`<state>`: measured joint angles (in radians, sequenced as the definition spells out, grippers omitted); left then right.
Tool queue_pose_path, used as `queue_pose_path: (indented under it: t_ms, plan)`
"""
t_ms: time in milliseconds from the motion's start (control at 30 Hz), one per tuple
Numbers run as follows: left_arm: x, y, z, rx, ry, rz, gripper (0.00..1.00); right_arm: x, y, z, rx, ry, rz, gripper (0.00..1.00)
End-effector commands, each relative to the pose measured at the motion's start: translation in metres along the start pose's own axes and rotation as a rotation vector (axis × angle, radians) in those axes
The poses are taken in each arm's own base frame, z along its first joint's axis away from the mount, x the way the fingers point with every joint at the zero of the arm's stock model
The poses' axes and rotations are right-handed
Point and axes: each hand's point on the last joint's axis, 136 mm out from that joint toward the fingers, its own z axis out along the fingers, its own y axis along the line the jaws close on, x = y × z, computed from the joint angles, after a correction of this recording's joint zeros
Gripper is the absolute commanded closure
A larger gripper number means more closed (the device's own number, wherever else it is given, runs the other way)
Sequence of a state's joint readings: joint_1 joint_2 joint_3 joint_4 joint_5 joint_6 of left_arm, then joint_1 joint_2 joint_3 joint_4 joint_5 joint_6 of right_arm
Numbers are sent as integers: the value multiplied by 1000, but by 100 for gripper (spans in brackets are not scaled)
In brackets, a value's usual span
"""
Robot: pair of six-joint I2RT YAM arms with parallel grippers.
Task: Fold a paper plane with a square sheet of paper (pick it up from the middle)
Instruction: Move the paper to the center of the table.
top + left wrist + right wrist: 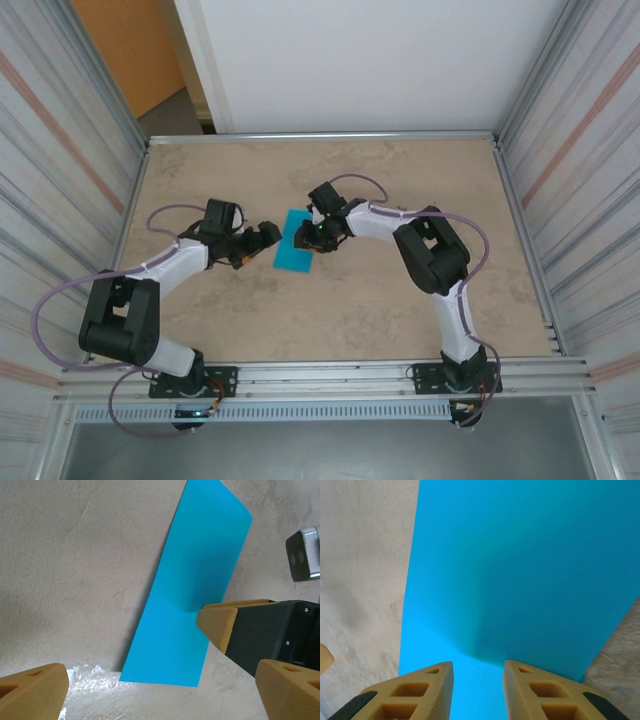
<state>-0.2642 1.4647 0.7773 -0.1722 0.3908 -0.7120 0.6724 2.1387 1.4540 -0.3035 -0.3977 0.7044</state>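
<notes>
Centrally, the square sheet of paper point(293, 246) runs up-frame; right claw point(477, 669), half-closed, grip unclear, sits at its middle; left claw point(264, 237) spread beside.

My left arm point(175, 262) and right arm point(430, 255) are built alike: white tube links between chunky black joint housings, each on a black base plate point(188, 382). A thin lavender cable point(175, 207) loops loosely along each arm. My left gripper point(160, 687) and right gripper point(478, 666) wear the same fingers point(420, 690): mustard-tan plastic wedges, blunt at the tip, with shallow rounded pockets moulded into the top face and dark grey strips further back. Behind my right gripper's fingers sits a matte black angular body point(270, 627) dotted with small silver screws point(287, 642).
</notes>
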Motion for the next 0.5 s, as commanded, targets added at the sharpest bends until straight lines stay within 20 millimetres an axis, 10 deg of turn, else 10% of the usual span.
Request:
queue_pose_path:
  t_ms: [0,133,467]
  plan:
    - [4,-8,-6,55,7,11,2,45,-52,-5,118,143,-44,67]
    - [13,-11,-2,94,54,7,1,64,-68,-22,125,181,-118,69]
    - [45,-17,10,142,147,-10,3,34,-28,-63,-18,-30,17,68]
